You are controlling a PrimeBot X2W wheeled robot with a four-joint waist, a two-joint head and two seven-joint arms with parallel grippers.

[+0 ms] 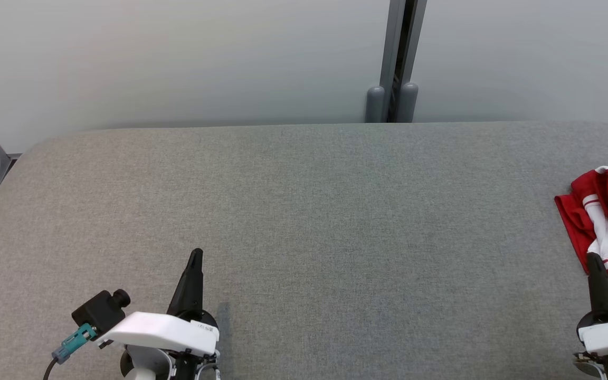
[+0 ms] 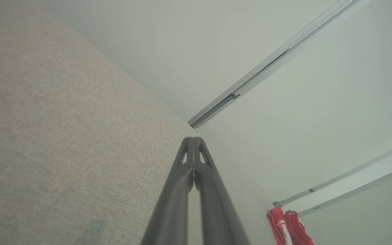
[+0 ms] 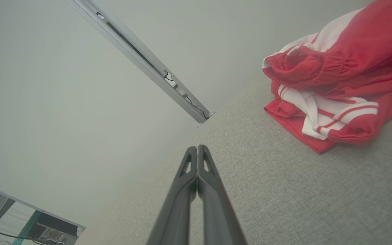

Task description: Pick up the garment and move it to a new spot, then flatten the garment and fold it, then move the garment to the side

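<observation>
**At the table's right end, a red heap beside one of two closed grippers**

At the lower left, we see the left gripper (image 1: 196, 259) low over the grey padded table (image 1: 304, 211). Its two dark fingers are pressed together with nothing between them, and its own wrist view shows the same pinched tips.

Further right, the right gripper (image 1: 593, 259) is likewise closed on nothing. Its tip is near the left edge of the garment (image 1: 607, 211), and the right wrist view shows table cloth between the fingers and the heap.

The garment is red with white stripes. It lies bunched at the table's far right, partly beyond the edge of the head view.

We judge that this scene fits two stages. The heap may be waiting to be carried to a fresh spot, or it may already be set aside after folding. Its layers look loose rather than squared, so we leave that open.

Either way, good work here means keeping the closed fingers from snagging the near hem. It also means reading the cloth from the right wrist view, since the head view crops it.

As for its lie, the long axis seems to run from the far side of the table toward the near side, slanting a little. A gathered elastic edge (image 3: 298, 64) sits on top at the far end, turned toward the wall, with the white striped panel below it. How far the garment reaches rightward we cannot tell.
</observation>
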